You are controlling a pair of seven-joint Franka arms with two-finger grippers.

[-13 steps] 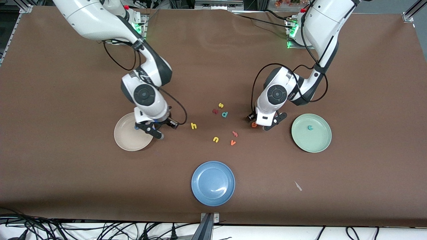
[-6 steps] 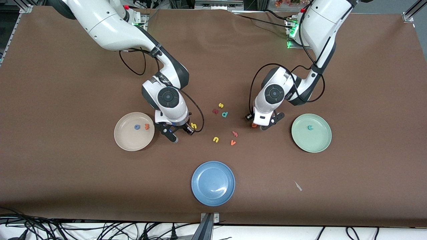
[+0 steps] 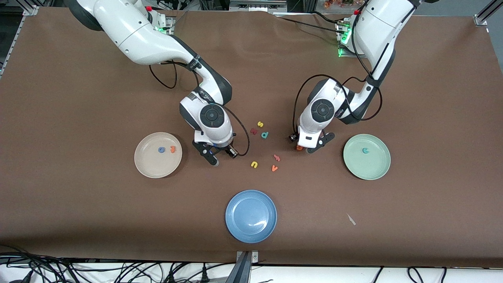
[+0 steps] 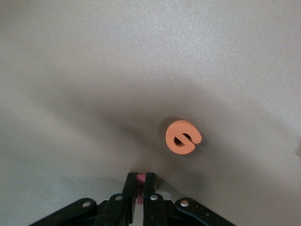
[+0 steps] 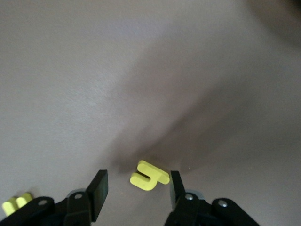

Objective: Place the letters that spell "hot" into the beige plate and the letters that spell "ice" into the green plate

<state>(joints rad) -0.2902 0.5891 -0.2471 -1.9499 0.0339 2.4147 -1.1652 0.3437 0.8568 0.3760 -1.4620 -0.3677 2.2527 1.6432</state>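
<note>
At the right arm's end of the table sits the beige plate [image 3: 141,165], with the blue o [image 3: 161,149] and the orange t [image 3: 172,149] lying side by side in it, close together but not touching.

Just beside that plate, toward the middle of the table, the right gripper [image 3: 223,157] is down at the cloth. In its wrist view the right gripper [image 5: 138,181] has its two fingers spread, and the yellow h [image 5: 149,175] lies flat on the table between them, with neither finger touching it.

In the middle lies a loose scatter of letters. Farthest from the front camera is a yellow s [image 3: 260,124], with a dark red letter [image 3: 253,131] and a teal p [image 3: 265,135] just nearer. Nearer again are a yellow u [image 3: 254,164], a pinkish-red letter [image 3: 277,158] and an orange v [image 3: 274,168]. I cannot tell which of the two reddish pieces is the i. The blue plate [image 3: 235,228] stands well apart from them, close to the front edge.

Next comes the left gripper [image 3: 308,148], low over the table. Its wrist view shows the left gripper [image 4: 140,176] with its fingers pressed together and a thin pink sliver between the tips, which I cannot identify. The orange e [image 4: 183,137] lies flat on the cloth just ahead of the fingertips, not gripped; from the front the orange e [image 3: 299,147] peeks out beside the gripper.

Toward the left arm's end sits the green plate [image 3: 353,169] with the teal c [image 3: 365,150] in it. A small pale scrap [image 3: 351,219] lies on the table nearer the front camera than that plate.
</note>
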